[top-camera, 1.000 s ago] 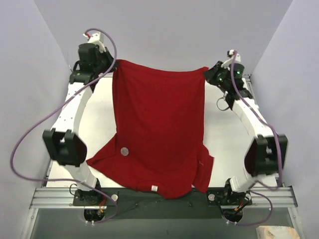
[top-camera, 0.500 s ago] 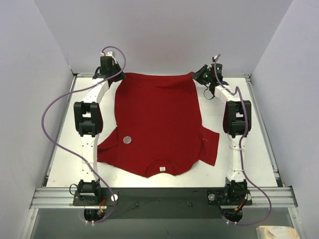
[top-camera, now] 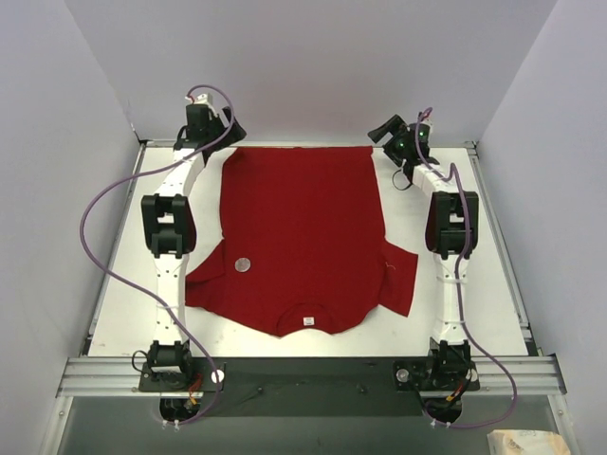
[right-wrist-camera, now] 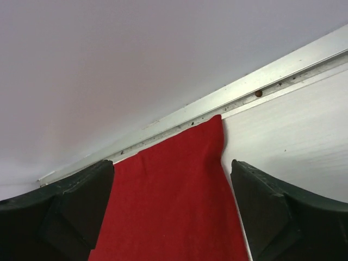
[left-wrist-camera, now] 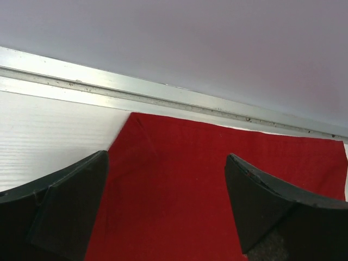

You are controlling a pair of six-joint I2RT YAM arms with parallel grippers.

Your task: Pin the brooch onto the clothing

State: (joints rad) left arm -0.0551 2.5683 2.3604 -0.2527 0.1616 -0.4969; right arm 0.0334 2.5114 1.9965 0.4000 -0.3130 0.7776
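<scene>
Inside a pale-walled booth, on a white table, the clothing, a red T-shirt, lies spread flat. Its collar and small white label point toward the arm bases, and its hem runs along the far rail. A small round silvery disc, apparently the brooch, sits on the fabric near the sleeve on the left arm's side. From this height it cannot be told whether its pin is fastened through the cloth.

The left arm and right arm reach to the two far hem corners. The left jaws and the right jaws are both spread wide, and the wrist views show red cloth lying loose beneath them, pinched by neither.

The laying-out looks complete and the brooch is in place, so the task seems at or near its end. Only withdrawing the arms appears to be left.
</scene>
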